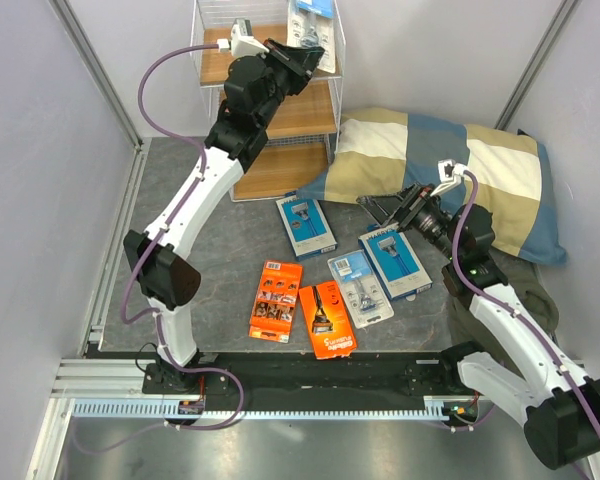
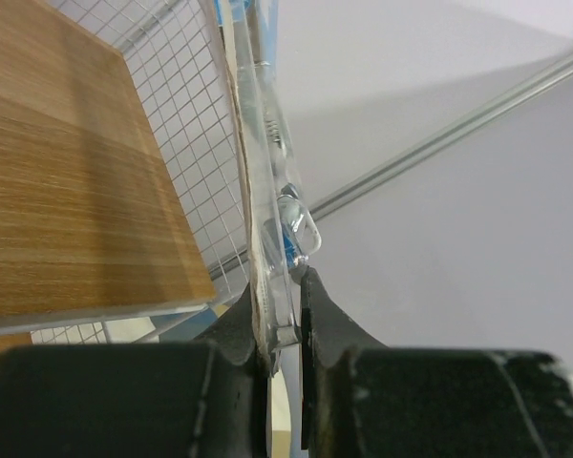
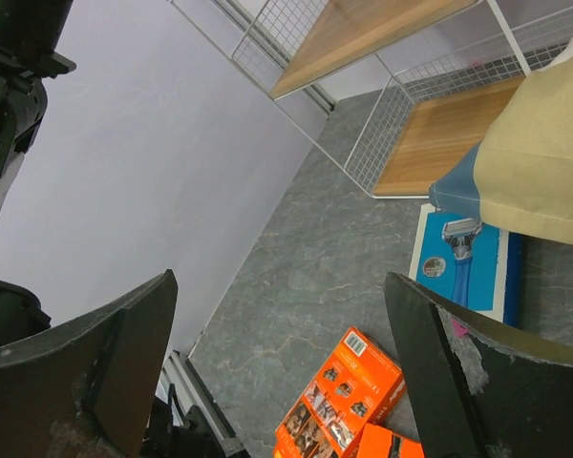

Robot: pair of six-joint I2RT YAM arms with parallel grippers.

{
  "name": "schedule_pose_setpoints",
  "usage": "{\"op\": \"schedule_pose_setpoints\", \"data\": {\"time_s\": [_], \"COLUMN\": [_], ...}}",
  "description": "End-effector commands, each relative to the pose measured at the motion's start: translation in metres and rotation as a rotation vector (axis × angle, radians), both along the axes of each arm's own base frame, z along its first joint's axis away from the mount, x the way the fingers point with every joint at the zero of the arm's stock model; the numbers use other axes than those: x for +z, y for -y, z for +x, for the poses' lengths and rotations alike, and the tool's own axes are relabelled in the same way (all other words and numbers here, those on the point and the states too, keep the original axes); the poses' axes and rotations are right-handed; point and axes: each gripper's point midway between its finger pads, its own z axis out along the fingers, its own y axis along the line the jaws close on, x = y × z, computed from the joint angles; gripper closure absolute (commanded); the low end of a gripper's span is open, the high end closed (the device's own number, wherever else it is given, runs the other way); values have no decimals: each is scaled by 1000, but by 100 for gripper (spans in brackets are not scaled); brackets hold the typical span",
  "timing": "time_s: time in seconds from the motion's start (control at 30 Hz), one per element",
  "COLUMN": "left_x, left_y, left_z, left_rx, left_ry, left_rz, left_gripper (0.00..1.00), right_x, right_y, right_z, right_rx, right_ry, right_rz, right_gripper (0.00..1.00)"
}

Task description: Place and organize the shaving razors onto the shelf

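Note:
My left gripper is raised at the top right of the white wire shelf and is shut on a clear blister razor pack with a blue top. In the left wrist view the fingers pinch the pack's lower edge beside a wooden tier. On the table lie two blue boxes, a clear blister pack and two orange packs. My right gripper is open and empty above the table, by the pillow. Its wrist view shows an orange pack and a blue box.
A blue-and-beige checked pillow lies right of the shelf, its corner over the far blue box. A dark green cloth lies at the right edge. Grey walls enclose the table; a metal rail runs along the front.

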Motion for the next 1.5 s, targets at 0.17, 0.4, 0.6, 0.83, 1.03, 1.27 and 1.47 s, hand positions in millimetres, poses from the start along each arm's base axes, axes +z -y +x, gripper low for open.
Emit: {"op": "schedule_pose_setpoints", "data": {"time_s": [0.17, 0.4, 0.6, 0.83, 1.03, 1.27, 1.47], "left_x": [51, 40, 30, 13, 2, 1, -1], "left_y": [-9, -8, -5, 0, 1, -2, -2], "left_z": [1, 10, 17, 23, 23, 26, 24], "left_rx": [117, 139, 146, 137, 127, 135, 130], "left_ry": [100, 77, 65, 30, -1, 13, 36], "left_rz": [-96, -84, -64, -29, 42, 100, 203], "left_gripper": [98, 98, 98, 98, 85, 69, 48], "right_x": [25, 22, 20, 19, 16, 15, 15], "right_y": [4, 6, 6, 7, 7, 8, 7], "right_z": [-5, -6, -8, -10, -10, -11, -13], "right_rx": [-15, -20, -22, -24, -23, -23, -18], "right_ry": [74, 69, 67, 63, 56, 54, 53], "right_rz": [-1, -11, -18, -20, -21, -17, -16], "right_gripper": [2, 2, 2, 2, 2, 2, 2]}}
